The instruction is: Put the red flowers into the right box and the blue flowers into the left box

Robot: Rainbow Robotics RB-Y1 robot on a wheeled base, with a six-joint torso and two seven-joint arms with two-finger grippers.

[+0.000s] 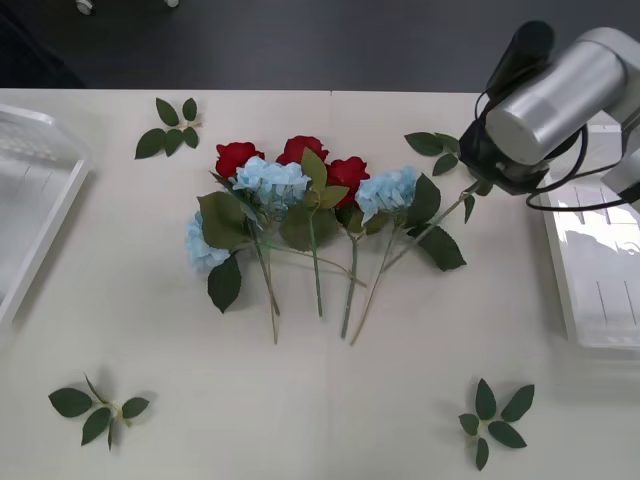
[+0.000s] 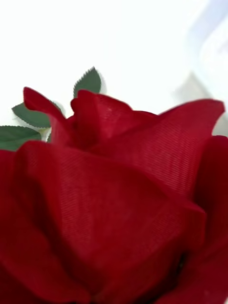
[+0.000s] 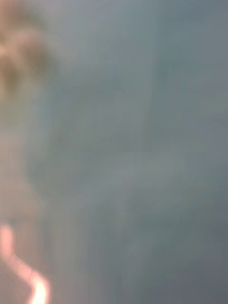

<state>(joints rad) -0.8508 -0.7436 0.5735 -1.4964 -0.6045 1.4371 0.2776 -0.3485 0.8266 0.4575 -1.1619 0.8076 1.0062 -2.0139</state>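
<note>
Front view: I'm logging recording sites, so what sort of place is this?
Probably a lab or test bench, not a flower shop. A bare pale table holds staged fake flowers, red roses and blue blooms, between two white trays, with the right arm above and dark floor behind.

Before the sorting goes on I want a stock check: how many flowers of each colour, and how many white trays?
Red roses: 4, three in the pile, one close up in the right wrist view
Blue flowers: 4, three in the pile, one close up in the left wrist view
White trays: 2
Total: 10
</note>
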